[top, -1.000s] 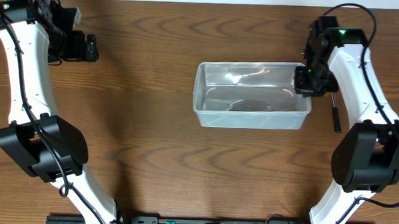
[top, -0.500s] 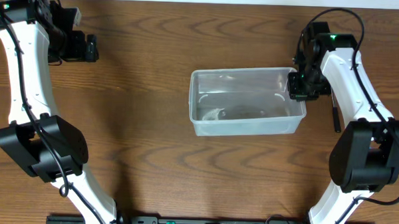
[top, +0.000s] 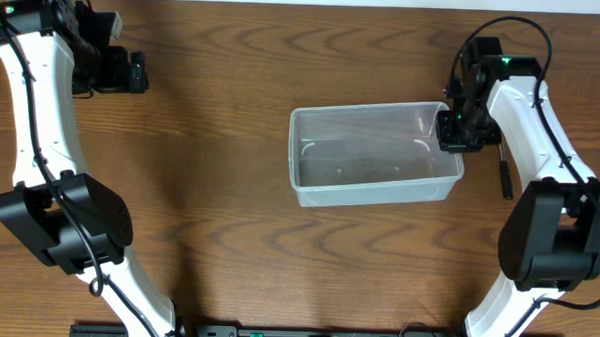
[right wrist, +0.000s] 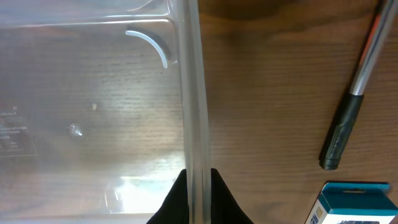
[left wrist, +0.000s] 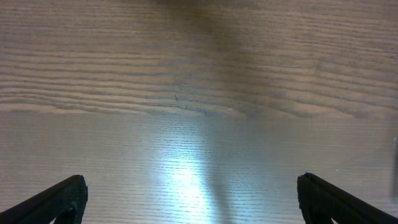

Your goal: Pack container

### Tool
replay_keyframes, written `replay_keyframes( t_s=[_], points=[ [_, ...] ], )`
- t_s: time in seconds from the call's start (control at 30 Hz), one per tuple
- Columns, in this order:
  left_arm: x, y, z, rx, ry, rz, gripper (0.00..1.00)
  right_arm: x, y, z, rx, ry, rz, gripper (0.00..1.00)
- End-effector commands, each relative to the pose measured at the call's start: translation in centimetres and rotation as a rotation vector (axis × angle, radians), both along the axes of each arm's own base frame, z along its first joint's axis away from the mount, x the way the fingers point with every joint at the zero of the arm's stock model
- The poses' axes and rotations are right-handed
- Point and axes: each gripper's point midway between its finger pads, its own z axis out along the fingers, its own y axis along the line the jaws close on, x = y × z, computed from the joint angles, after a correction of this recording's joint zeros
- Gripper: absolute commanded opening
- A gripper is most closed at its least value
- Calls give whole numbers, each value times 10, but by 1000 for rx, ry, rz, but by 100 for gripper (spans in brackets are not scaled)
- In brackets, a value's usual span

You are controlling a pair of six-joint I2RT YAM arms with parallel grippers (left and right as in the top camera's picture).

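container nudged right, seemingly empty, right gripper pinching rim

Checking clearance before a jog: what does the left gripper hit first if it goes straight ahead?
The left gripper, jaws open, faces only bare table. It would probably meet the wood first, though depth is unclear.

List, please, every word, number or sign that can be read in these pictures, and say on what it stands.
Nothing can be read.
On the container: faint moulded marks on its floor, too faint to read.
On the blue-and-white box: only a corner shows, print not legible.
On the pen: no marking visible.
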Motion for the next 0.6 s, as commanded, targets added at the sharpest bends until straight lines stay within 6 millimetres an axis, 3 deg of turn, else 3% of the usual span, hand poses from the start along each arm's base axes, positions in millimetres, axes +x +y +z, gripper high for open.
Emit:
replay_keyframes(
  t_s=[0.0,0.57],
  points=[
    [-2,-1,-7,-20,21,2,98,-6,-18,-6,-61,10,-35,1],
    [-2,-1,-7,-20,21,2,98,-12,-26,-11,-87,30,-43,4]
  ],
)
